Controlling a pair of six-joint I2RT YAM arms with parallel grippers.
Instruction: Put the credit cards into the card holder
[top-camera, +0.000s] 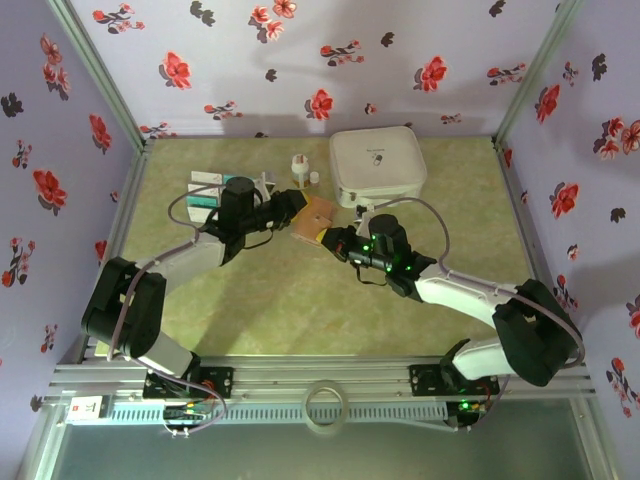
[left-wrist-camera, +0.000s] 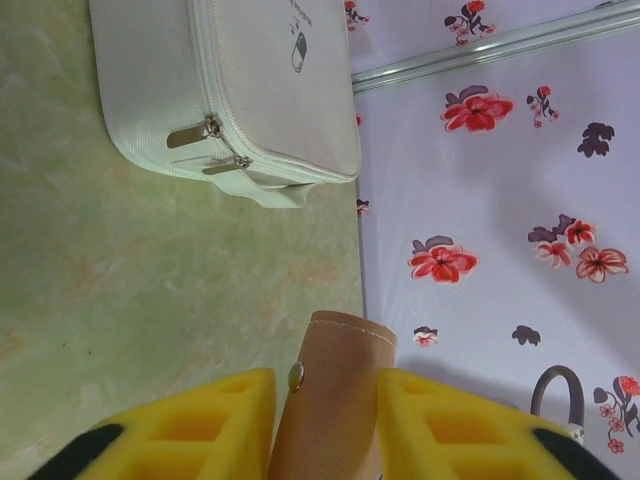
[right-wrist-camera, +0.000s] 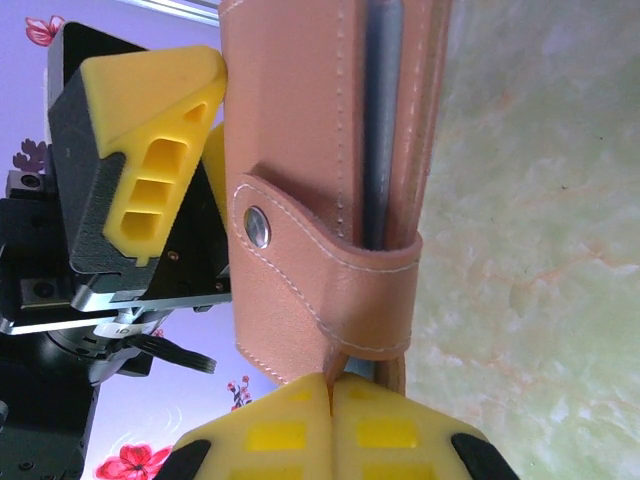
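Note:
The reddish-brown card holder (top-camera: 312, 218) hangs above the table's middle, held by my right arm. My left gripper (top-camera: 293, 208) has its yellow fingers still open around the holder's edge, closing. From the right, my right gripper (top-camera: 335, 238) is shut on the holder's lower edge (right-wrist-camera: 300, 150), fingertips together (right-wrist-camera: 330, 385). A dark grey edge (right-wrist-camera: 380, 120) sits inside the holder's pocket, possibly a card. Loose white and teal credit cards (top-camera: 205, 190) lie at the back left of the table.
A large white zip case (top-camera: 377, 165) stands at the back right, close to the holder, its zipper pulls (left-wrist-camera: 205, 145) facing the left gripper. A small white bottle (top-camera: 298, 168) stands beside it. Floral walls enclose the table on three sides.

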